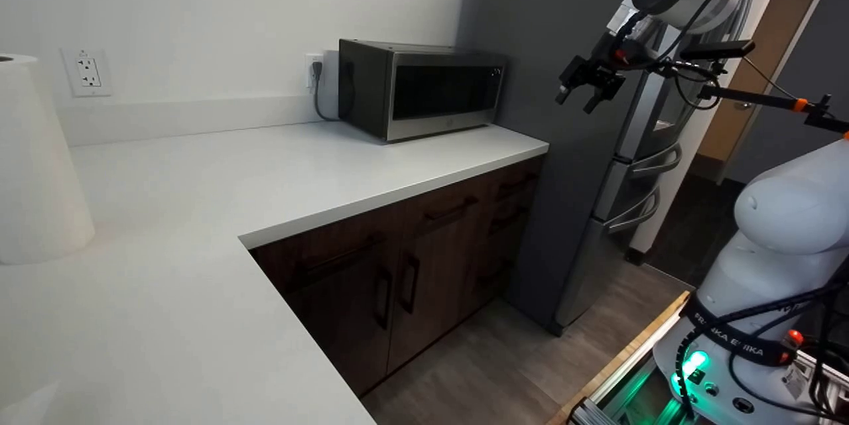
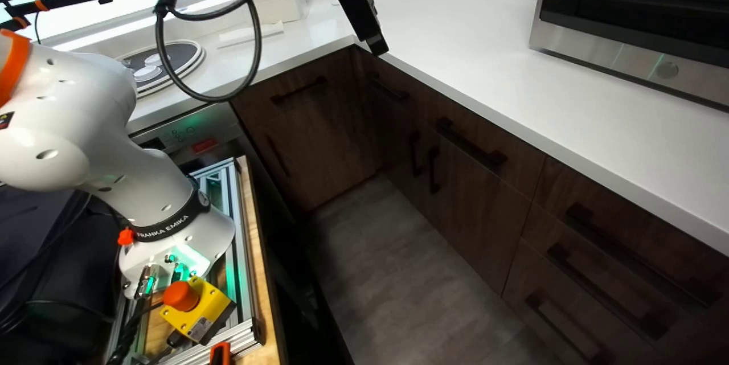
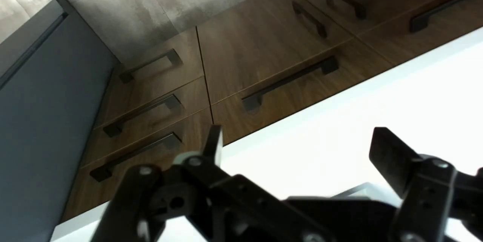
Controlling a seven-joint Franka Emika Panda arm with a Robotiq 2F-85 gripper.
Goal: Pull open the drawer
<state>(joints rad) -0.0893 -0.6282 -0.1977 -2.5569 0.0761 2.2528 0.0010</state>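
Several shallow dark brown drawer fronts run under the white countertop; all are shut and no white inside shows. I cannot tell which one is meant. One wide drawer sits above a cabinet door; its front shows in both exterior views and in the wrist view. Beside it, the top drawer of a stack also shows in the wrist view. Each has a dark bar handle. My gripper is open, empty and raised above countertop height, apart from every handle. It also shows in the wrist view.
The countertop overhangs the drawers. A microwave stands on it at the back, a paper towel roll at the near end. A grey refrigerator side borders the drawer stack. Taller cabinet doors carry vertical bar handles.
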